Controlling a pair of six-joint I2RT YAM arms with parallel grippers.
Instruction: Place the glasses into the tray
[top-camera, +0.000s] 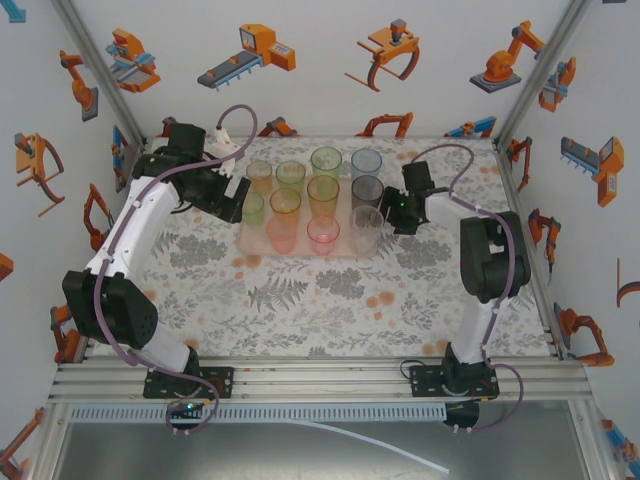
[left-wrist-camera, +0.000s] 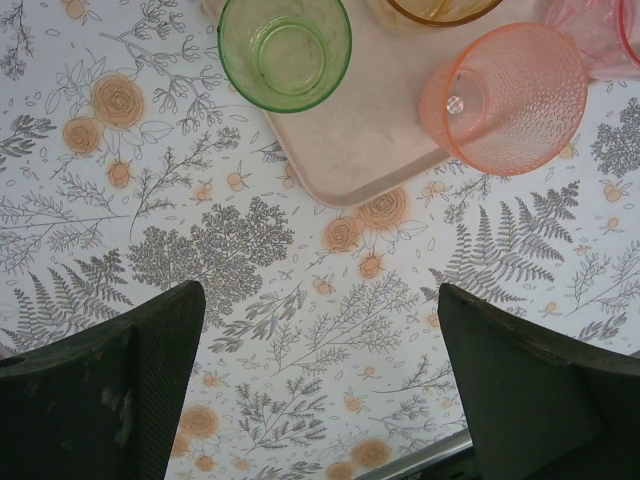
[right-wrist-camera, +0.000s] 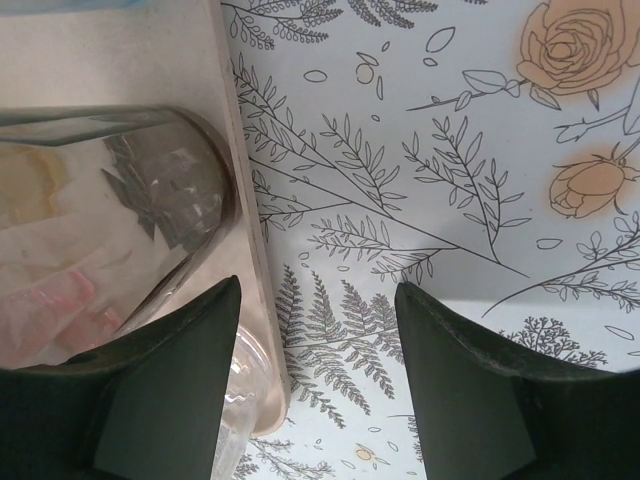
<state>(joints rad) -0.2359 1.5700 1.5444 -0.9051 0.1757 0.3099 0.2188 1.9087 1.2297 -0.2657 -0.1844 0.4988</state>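
Note:
The pale pink tray (top-camera: 346, 250) sits at the back middle of the table, and several tinted glasses stand upright in it. My left gripper (top-camera: 238, 200) hovers open just off its left edge, beside a green glass (top-camera: 253, 207). In the left wrist view that green glass (left-wrist-camera: 285, 50) and a pink glass (left-wrist-camera: 505, 95) stand in the tray's near corner (left-wrist-camera: 360, 150), and my left gripper (left-wrist-camera: 320, 350) has only tabletop between its fingers. My right gripper (top-camera: 393, 213) is open at the tray's right edge. Its wrist view shows a smoky grey glass (right-wrist-camera: 120, 200), a clear glass (right-wrist-camera: 240, 400) and my right gripper (right-wrist-camera: 318, 340) with nothing between its fingers.
The floral tabletop (top-camera: 330, 300) stretches between the tray and the arm bases. Walls printed with robot pictures close in the back and both sides. An aluminium frame rail (top-camera: 320, 380) runs along the near edge.

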